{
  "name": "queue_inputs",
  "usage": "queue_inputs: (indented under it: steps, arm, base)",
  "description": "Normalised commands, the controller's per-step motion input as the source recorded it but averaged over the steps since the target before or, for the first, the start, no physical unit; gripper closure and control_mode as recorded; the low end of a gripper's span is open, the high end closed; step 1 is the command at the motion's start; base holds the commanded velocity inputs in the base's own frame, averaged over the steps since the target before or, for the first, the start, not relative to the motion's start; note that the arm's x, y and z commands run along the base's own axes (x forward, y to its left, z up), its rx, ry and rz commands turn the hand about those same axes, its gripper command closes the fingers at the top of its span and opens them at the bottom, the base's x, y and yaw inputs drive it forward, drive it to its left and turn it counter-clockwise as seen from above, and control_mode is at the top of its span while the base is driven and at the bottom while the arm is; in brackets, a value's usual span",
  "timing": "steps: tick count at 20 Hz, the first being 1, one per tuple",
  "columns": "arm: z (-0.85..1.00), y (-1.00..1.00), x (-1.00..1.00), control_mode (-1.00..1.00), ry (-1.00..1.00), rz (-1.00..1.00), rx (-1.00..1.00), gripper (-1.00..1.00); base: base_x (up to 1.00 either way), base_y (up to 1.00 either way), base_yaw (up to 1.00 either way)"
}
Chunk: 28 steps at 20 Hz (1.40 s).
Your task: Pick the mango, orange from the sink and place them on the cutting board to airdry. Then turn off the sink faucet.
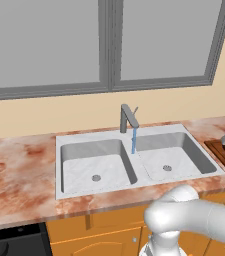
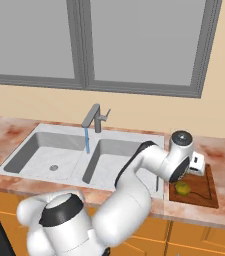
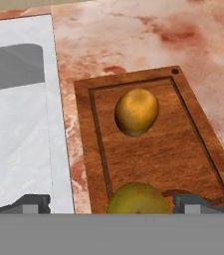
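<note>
Item: my hand (image 3: 111, 203), over the near end of the cutting board (image 3: 183, 149). Fingers spread wide, one tip at each side of the lower fruit, pinching nothing.

Item: mango (image 3: 137, 198), yellow-green, lying on the board at its near end, between my spread fingertips; in the right base view it shows just below my wrist (image 2: 183, 188).

Item: orange (image 3: 136, 111), deeper orange, lying on the board farther along, apart from the mango, inside the groove.

Item: cutting board, dark reddish-brown, on the desk (image 1: 19, 170) just right of the sink (image 1: 79, 145). Both fruits appear delivered.

Item: sink, double basin, both basins bare apart from the drains.

Item: sink faucet (image 1: 128, 118), grey, at the back between the basins; a blue stream falls from the spout near the divider. Water on; this step, by my judgement, remains.

Hazards:
- Lifting away carelessly could let a fingertip clip the mango, which sits between my tips; round fruit rolls easily and could leave the board or strike the orange.
- The swing across to the faucet is wide; a low path could drag my arm over the board's rim.
- The lever handle is thin; a poorly aligned push may slip off it and leave the water running.
</note>
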Motion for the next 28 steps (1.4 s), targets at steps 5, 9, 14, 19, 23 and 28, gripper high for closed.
queue_inputs:
  steps: [5, 9, 14, 19, 23, 28]
  arm:
    - [0.12, 0.33, -0.46, -1.00, -0.08, 0.10, 0.00, -1.00]
    - [0.00, 0.21, -0.57, -1.00, -0.11, 0.13, 0.00, -1.00]
    - [0.46, 0.07, -0.32, -1.00, -0.03, 0.13, 0.05, -1.00]
    - [0.69, 0.02, -0.27, -1.00, 0.00, 0.16, 0.07, -1.00]
    - [0.41, 0.00, -0.36, -1.00, -0.02, 0.20, 0.08, -1.00]
    - [0.00, 0.14, -0.20, -1.00, -0.02, 0.22, 0.00, -1.00]
  base:
    - [0.00, 0.00, 0.00]
    - [0.00, 0.00, 0.00]
    - [0.00, 0.00, 0.00]
    - [0.00, 0.00, 0.00]
    - [0.00, 0.00, 0.00]
    - [0.00, 0.00, 0.00]
